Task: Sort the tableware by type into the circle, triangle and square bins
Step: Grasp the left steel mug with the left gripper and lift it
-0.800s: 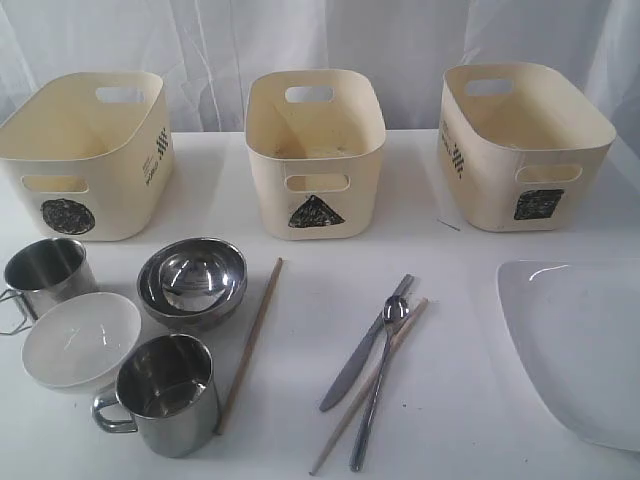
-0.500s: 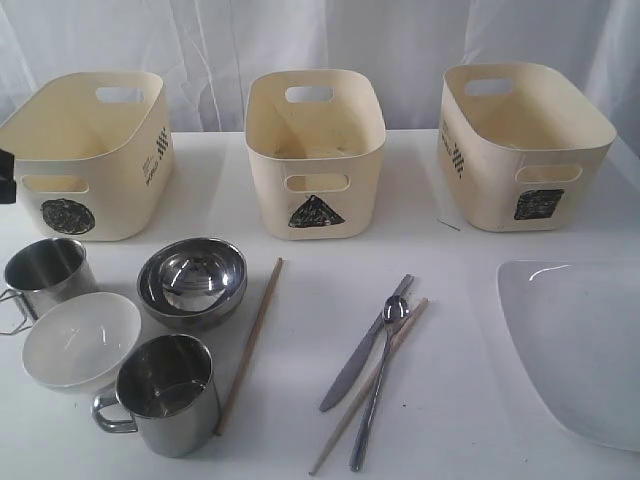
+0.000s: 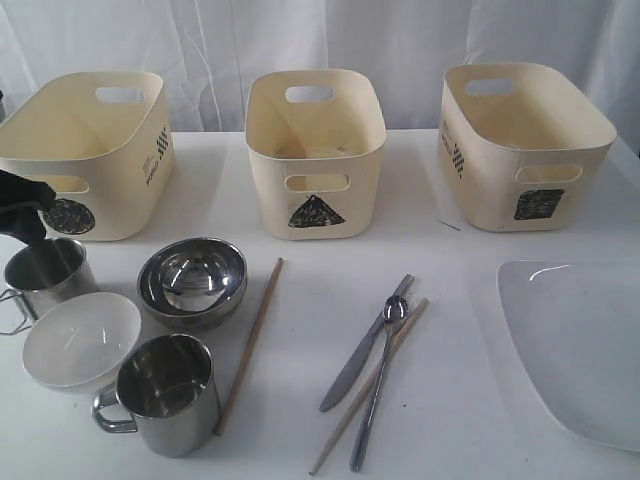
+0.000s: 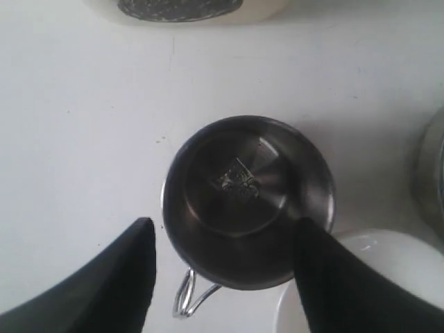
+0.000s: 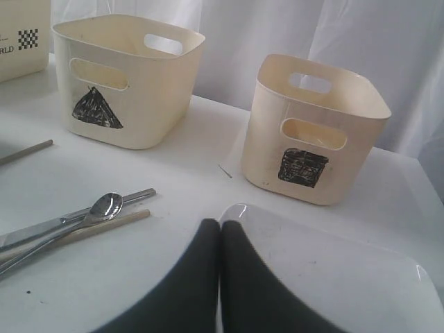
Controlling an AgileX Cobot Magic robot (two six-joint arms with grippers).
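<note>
My left gripper point(image 3: 27, 208) is open and hangs over the far-left steel mug point(image 3: 45, 275). Seen from the left wrist, its two black fingers point(image 4: 118, 277) straddle that mug point(image 4: 246, 187), one outside the rim near the wire handle and one at the opposite rim. A second mug point(image 3: 165, 392), a white bowl point(image 3: 80, 340) and nested steel bowls point(image 3: 192, 280) stand close by. The knife point(image 3: 360, 350), spoon point(image 3: 378, 385) and two chopsticks point(image 3: 250, 345) lie mid-table. My right gripper point(image 5: 220, 225) is shut and empty well above the table.
Three cream bins stand along the back: circle point(image 3: 85, 150), triangle point(image 3: 315, 150) and square point(image 3: 520, 140). The white bowl's rim point(image 4: 361, 257) nearly touches the mug under the left gripper. The plate point(image 3: 580, 340) runs off the exterior view's right side.
The left gripper has come in from the left edge and moved over the far-left mug. No tableware has moved.
</note>
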